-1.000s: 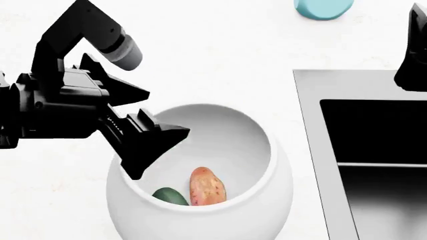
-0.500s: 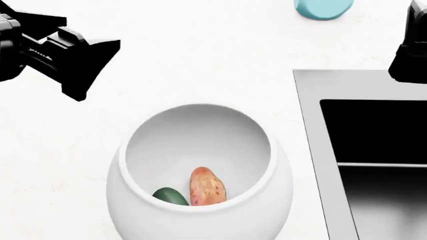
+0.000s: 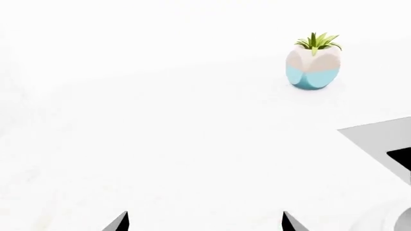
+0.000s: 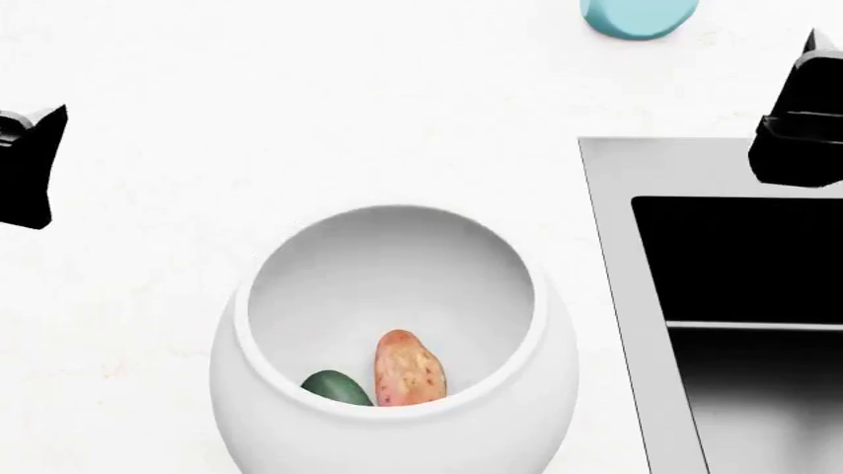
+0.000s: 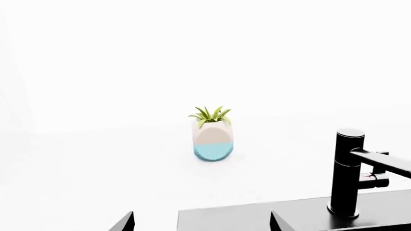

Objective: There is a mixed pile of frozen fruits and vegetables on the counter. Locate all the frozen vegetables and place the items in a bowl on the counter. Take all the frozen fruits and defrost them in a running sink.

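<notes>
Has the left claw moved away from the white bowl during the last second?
Yes. The left claw has pulled back from above the bowl rim toward the head view's left edge; only its tip shows now. The bowl itself has not shifted.

No writing, label, brand mark, number or sign can be read in any of the views. The bowl (image 4: 395,415), the sink (image 4: 619,296), the tap (image 5: 347,173), the small potted plant (image 3: 313,65) and the table (image 4: 395,109) all have plain, unmarked surfaces. The dark gripper parts at the picture edges carry no lettering either.
</notes>
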You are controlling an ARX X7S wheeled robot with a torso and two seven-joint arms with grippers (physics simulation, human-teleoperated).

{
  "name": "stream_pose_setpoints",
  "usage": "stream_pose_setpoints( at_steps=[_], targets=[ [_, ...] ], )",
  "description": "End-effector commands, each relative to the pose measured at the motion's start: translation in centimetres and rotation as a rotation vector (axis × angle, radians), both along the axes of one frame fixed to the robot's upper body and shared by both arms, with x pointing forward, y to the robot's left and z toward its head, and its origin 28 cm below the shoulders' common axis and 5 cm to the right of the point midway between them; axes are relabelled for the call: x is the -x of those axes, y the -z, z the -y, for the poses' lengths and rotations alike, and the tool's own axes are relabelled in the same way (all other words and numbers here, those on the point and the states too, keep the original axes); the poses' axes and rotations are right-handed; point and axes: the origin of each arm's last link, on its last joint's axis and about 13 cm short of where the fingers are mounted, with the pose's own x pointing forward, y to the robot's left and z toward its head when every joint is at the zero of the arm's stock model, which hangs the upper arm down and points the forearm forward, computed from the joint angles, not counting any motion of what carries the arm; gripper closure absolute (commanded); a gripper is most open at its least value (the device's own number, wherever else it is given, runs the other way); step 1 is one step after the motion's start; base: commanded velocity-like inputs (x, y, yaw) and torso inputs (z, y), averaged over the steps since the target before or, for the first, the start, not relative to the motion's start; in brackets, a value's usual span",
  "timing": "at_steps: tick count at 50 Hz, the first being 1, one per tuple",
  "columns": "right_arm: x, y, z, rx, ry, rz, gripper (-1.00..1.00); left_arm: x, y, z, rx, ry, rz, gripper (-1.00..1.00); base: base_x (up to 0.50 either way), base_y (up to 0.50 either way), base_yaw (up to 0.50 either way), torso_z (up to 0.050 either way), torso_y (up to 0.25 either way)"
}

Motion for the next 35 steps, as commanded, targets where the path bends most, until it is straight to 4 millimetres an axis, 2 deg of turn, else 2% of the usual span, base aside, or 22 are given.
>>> stream_pose_setpoints(
  at_steps=[1,6,15,35],
  targets=[
    [-0.5,1.4,-0.7,-0.007,0.009,-0.002,-1.00,1.8,2.5,-0.3,0.026,-0.072,0.010,-1.00,0.00,0.00,0.00,0.000,0.000],
    [-0.9,1.8,-0.9,-0.004,-0.009,-0.011,-1.00,1.9,3.1,-0.7,-0.026,-0.082,0.009,-1.00,0.00,0.00,0.00,0.000,0.000],
    [-1.0,2.0,-0.9,-0.029,-0.027,-0.037,-1.00,1.8,3.4,-0.5,0.005,-0.075,-0.004,-1.00,-0.02,0.00,0.00,0.000,0.000],
    [0.0,2.7,-1.0,-0.047,-0.048,-0.068,-1.00,2.3,3.2,-0.3,0.028,-0.069,0.001,-1.00,-0.23,0.00,0.00,0.000,0.000]
  ],
)
